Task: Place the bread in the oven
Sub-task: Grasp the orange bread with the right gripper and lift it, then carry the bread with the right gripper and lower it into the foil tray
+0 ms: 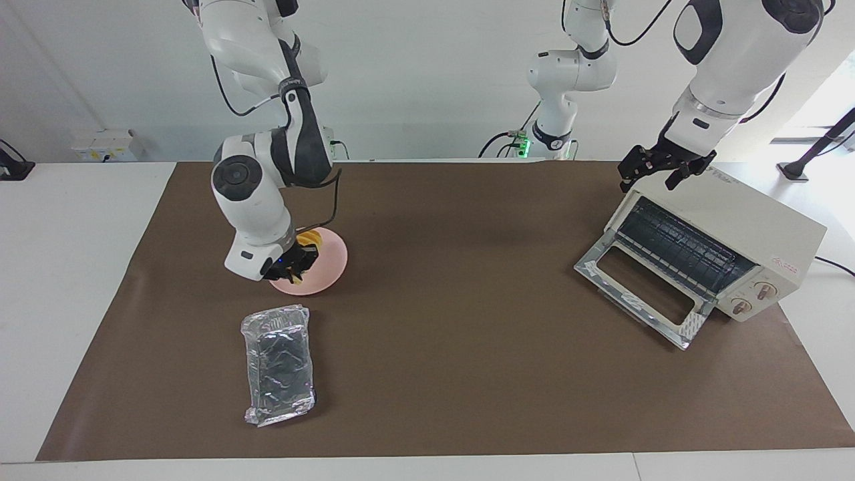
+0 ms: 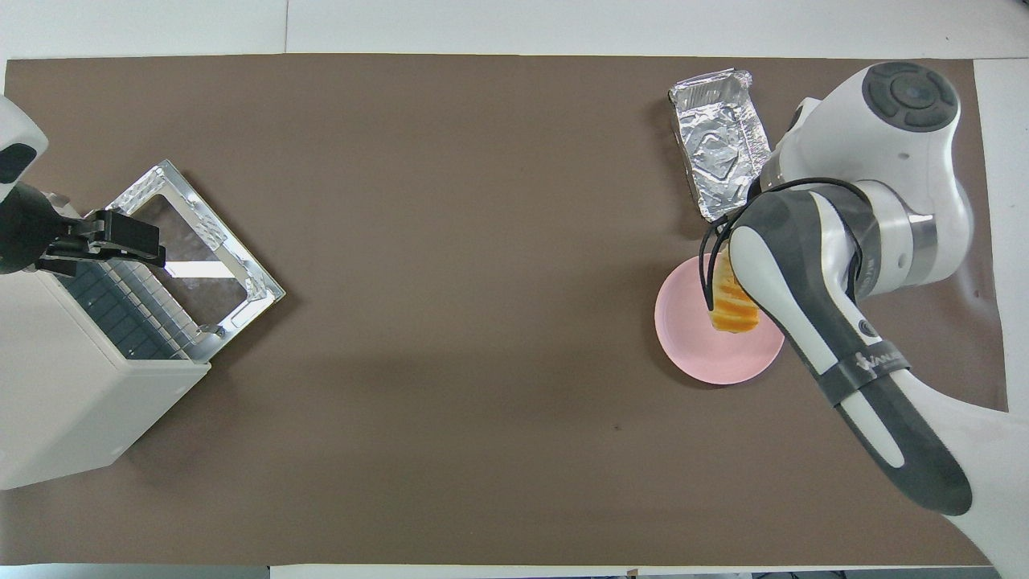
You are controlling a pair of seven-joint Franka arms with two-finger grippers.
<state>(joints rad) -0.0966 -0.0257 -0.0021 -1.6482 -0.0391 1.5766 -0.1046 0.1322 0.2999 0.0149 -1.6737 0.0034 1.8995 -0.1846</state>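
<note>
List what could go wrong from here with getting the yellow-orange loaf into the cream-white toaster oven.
1. The right gripper holds the ridged yellow-orange loaf near one end, just above the round pink plate; the free end may sag or slip.
2. The cream-white toaster oven sits at the left arm's end of the table, so the carry is long.
3. The open left gripper hovers over the oven's top front edge and may crowd the opening.
</note>
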